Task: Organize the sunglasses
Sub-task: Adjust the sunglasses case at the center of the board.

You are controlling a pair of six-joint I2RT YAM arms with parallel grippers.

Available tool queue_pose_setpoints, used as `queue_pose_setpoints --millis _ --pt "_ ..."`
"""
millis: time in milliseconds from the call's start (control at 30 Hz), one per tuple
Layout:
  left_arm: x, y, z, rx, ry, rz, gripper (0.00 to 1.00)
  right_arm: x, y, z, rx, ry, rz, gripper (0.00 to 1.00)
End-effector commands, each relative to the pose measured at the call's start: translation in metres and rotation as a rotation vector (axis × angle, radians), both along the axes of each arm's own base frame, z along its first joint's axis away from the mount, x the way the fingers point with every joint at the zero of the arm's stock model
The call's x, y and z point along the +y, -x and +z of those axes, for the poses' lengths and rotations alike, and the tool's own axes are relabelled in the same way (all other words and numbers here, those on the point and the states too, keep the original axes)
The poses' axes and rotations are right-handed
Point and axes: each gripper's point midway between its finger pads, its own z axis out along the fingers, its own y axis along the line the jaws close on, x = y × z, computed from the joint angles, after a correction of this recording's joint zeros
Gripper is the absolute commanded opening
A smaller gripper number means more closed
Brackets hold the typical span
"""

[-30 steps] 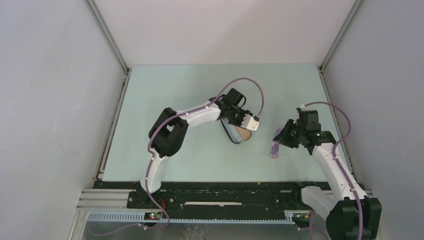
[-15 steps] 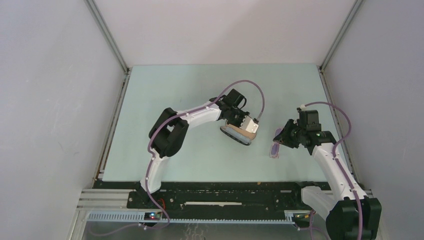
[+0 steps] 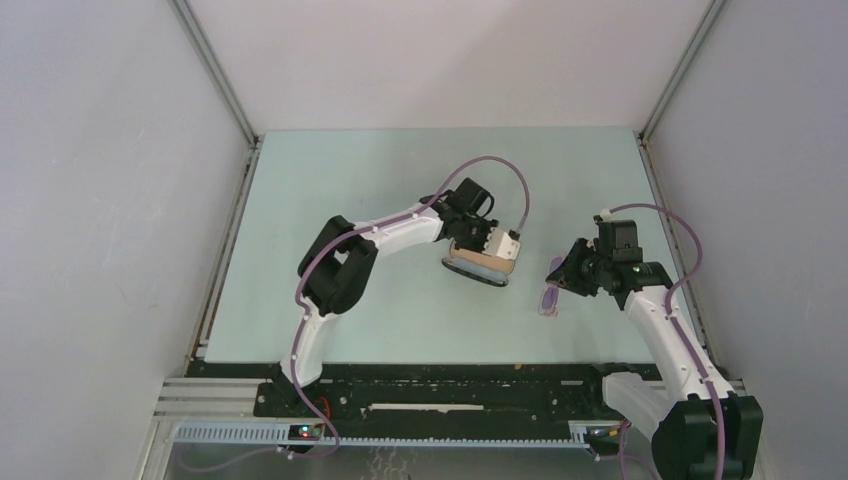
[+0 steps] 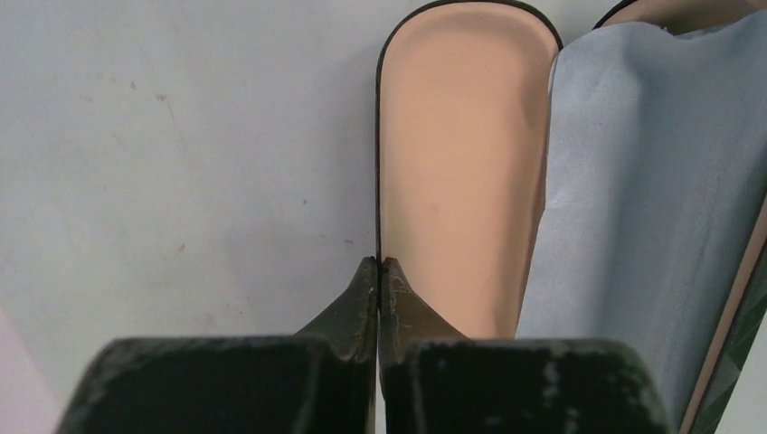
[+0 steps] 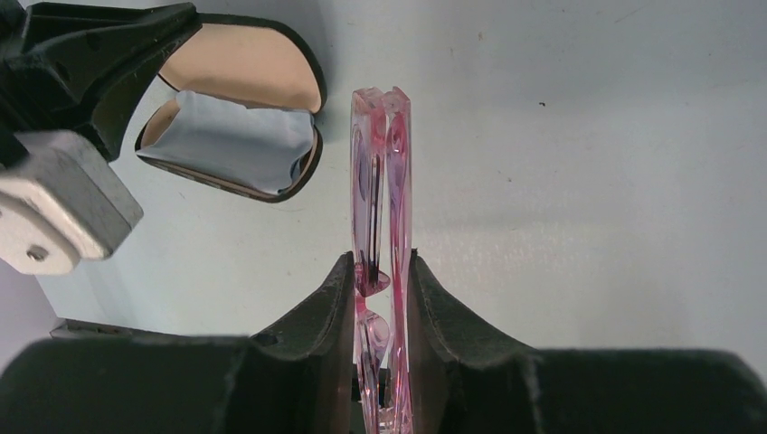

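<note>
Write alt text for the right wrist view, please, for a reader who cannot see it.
The right end effector clamps folded sunglasses with a thin translucent pink frame, edge-on, over a pale table. Beyond them, upper left, lies an open black oblong case with tan lining, a blue-grey cloth inside it, the left end effector gripping its rim.

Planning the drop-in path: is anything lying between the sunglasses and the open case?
No. Only bare table separates the sunglasses from the case, seen best in the right wrist view.
</note>
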Motion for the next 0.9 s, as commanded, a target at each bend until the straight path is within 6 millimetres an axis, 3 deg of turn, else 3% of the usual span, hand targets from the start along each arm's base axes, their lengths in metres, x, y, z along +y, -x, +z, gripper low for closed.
queue_pose_setpoints --millis 0,233,467,667,867 --pt "-0.001 -0.019 0.052 -0.023 0.103 0.227 0.0 0.002 -0.007 0.008 -0.048 -0.02 0.004 0.3" --pt "0.025 -0.031 0.07 -0.061 0.176 0.515 0.0 0.007 -0.015 0.015 -0.078 -0.059 -0.005 0.3" --pt "0.065 -0.051 0.098 -0.08 0.335 1.006 0.0 0.01 -0.021 0.014 -0.08 -0.077 -0.013 0.3" --pt "0.109 -0.046 0.104 -0.115 0.37 1.384 0.0 0.015 -0.03 0.023 -0.094 -0.111 -0.005 0.3" --pt "0.156 -0.028 0.095 -0.172 0.29 1.781 0.0 0.025 -0.043 0.036 -0.113 -0.163 0.005 0.3"
